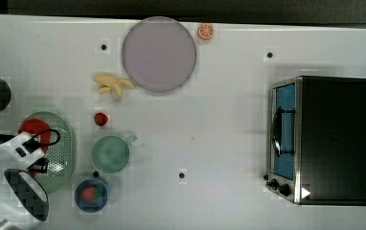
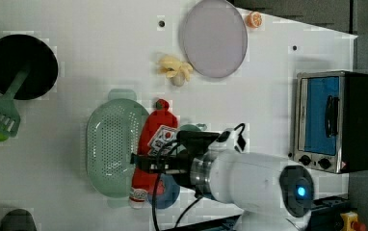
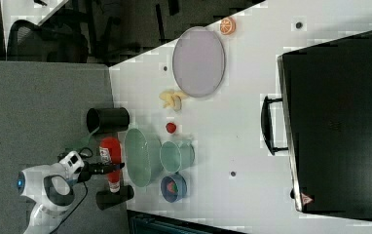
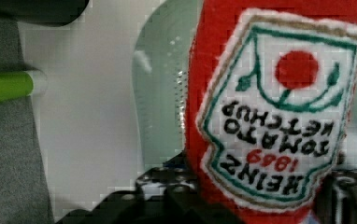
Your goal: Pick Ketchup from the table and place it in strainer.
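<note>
In the left view my arm reaches in from four o'clock, my pincer [image 2: 148, 161] pinching the Ketchup [image 2: 154, 144] mid-body just beside the strainer [image 2: 112, 147], its long axis running twelve to six, cap at six.

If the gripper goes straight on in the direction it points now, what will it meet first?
The gripper already holds the Ketchup and points down over the strainer. Going straight on, the bottle would probably meet the strainer's rim or perforated bottom first; depth is unclear.
</note>
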You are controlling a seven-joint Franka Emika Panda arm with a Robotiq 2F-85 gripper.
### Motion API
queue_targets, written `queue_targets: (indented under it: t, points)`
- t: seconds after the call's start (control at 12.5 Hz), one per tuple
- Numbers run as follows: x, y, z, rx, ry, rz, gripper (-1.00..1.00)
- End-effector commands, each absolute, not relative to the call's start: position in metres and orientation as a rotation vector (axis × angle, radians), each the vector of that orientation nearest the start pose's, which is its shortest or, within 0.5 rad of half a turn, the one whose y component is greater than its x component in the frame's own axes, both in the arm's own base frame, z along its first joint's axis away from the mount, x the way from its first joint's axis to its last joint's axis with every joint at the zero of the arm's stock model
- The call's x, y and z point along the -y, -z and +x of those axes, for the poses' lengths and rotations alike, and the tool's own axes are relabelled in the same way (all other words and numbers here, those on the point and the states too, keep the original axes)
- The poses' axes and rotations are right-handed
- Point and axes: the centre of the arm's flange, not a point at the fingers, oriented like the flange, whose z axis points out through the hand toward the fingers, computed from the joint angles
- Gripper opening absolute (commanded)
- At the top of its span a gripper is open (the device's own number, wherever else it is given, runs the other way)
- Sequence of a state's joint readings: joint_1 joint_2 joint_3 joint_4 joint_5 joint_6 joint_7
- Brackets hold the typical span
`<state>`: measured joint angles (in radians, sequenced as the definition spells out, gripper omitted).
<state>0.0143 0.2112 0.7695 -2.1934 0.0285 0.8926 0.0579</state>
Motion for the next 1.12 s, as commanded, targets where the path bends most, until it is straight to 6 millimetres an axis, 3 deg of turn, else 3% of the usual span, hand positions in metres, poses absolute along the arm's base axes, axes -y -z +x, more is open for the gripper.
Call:
queue_targets:
  t: [0.08,0.16,0.4,0.56,0.8,1.12]
  points:
    - [-0.386,-0.302,0.420,-0.358,-0.098,-2.874,0.75]
    - [-0.389,-0.293,0.420,-0.341,-0.100,-2.866,0.97]
    - [-0.388,-0.296,0.425,-0.340,-0.065,-2.856,1.00]
    - [-0.371,-0.311,0.434,-0.379,-0.051,-2.891,1.00]
    - [-0.319,-0.342,0.448,-0.502,-0.076,-3.017,1.00]
    - [-0.211,-0.410,0.484,-0.838,0.056,-3.040,1.00]
